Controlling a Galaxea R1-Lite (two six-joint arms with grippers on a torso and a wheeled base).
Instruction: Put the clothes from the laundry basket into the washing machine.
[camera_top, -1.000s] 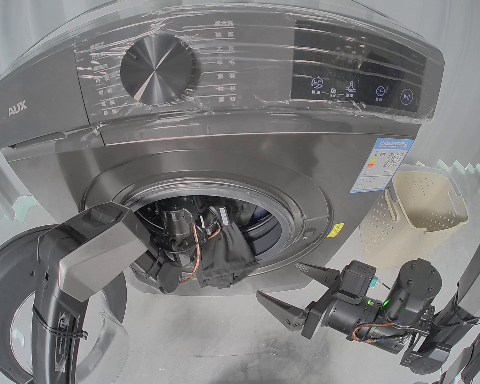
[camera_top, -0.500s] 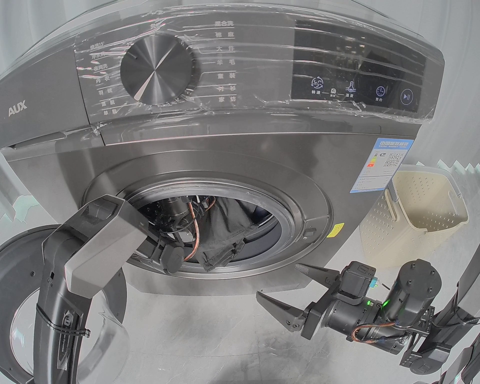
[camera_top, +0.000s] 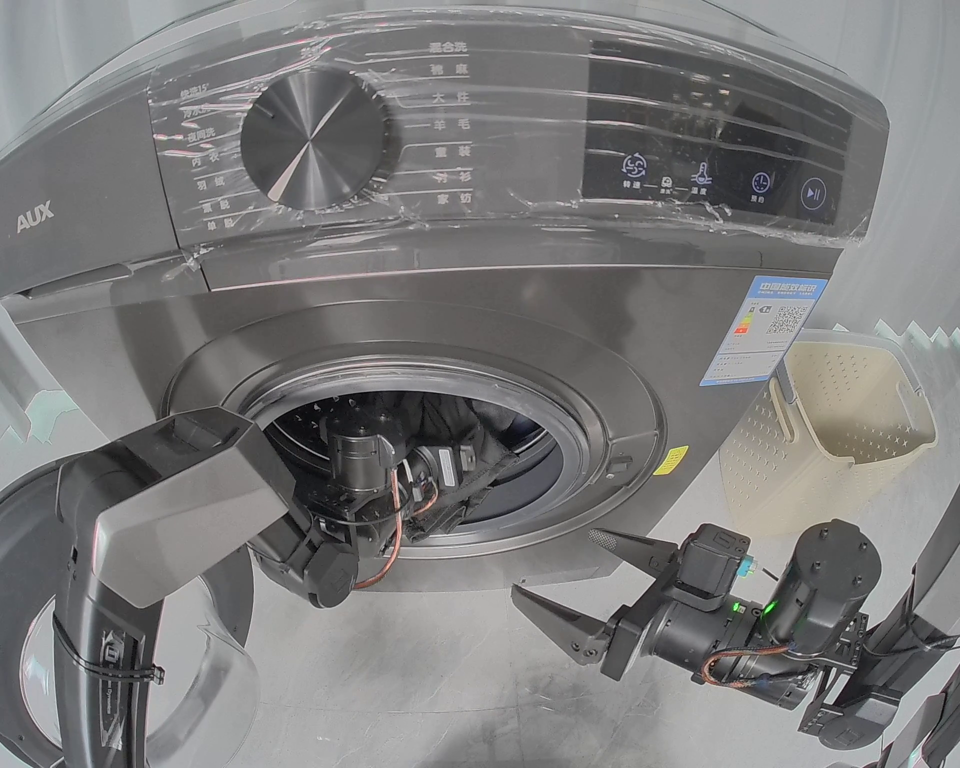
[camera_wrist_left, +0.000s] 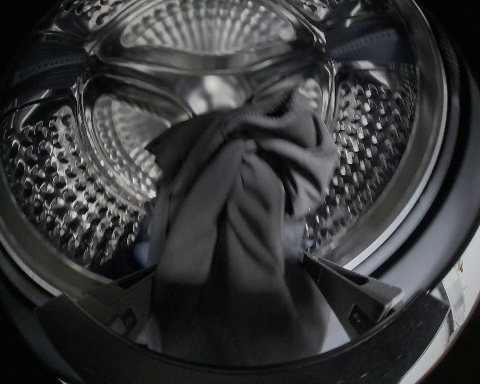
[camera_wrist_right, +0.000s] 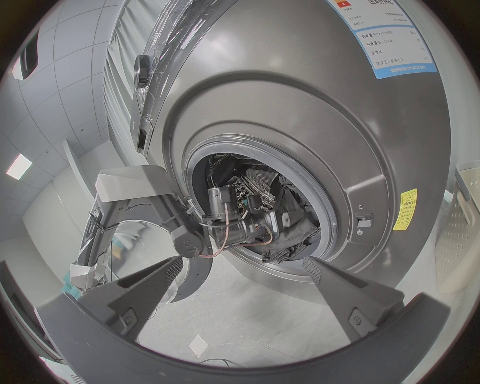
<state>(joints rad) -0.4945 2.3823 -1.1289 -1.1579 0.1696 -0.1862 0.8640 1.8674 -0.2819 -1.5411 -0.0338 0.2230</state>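
The grey front-loading washing machine stands with its round port uncovered. My left gripper is inside the port, open, with a dark grey garment bunched between and over its fingers. The cloth reaches into the steel drum. In the head view the garment lies just inside the rim beside my left wrist. My right gripper hangs open and holds nothing, low in front of the machine, right of the port. The cream laundry basket stands on the floor at the machine's right.
The machine's door is swung out at the lower left, behind my left arm. Bare grey floor lies in front of the machine. The basket's perforated wall is close to the machine's right side.
A second ago the garment hung out over the port's lower rim. It now sits inside the rim. My left arm pushed in and then dropped a little. The right arm stayed still.
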